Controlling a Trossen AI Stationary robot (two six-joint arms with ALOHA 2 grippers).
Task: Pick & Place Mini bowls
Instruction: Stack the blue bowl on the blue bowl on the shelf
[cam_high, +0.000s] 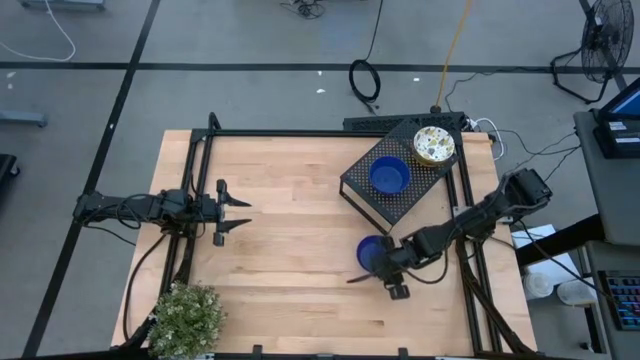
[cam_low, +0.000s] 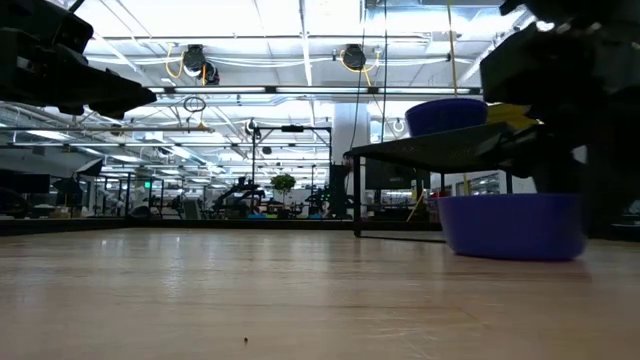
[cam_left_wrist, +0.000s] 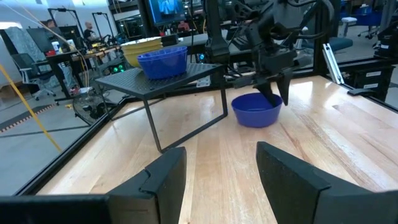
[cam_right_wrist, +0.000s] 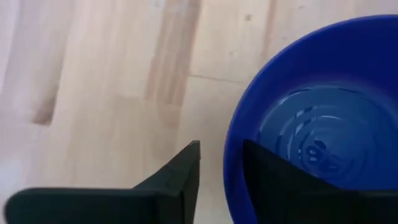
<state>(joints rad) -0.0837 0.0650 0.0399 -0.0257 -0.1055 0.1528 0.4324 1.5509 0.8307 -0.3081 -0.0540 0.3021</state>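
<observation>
A wooden counter (cam_high: 290, 230) carries a black perforated stand (cam_high: 395, 185) holding one blue bowl (cam_high: 388, 175) and one speckled bowl (cam_high: 434, 145). The right hand (cam_right_wrist: 221, 165) straddles another blue bowl's (cam_high: 372, 253) rim, partly clenched, ready for lifting. The left hand (cam_high: 240, 213) waits released.

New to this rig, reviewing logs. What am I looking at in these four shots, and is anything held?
Two dark robot arms work at a pale wooden table. One picture looks straight down, one sits at table-top height, and one rides on each wrist.

On the table stands a black perforated metal box. On it rest a cobalt blue round mini bowl and a cream speckled mini bowl. A second blue mini bowl stands on the wood, and a small green potted plant is at a near corner.

The right gripper straddles that second bowl's rim, one finger inside, one outside, a gap showing; the bowl is not lifted. The left gripper waits open at the left, holding nothing.
</observation>
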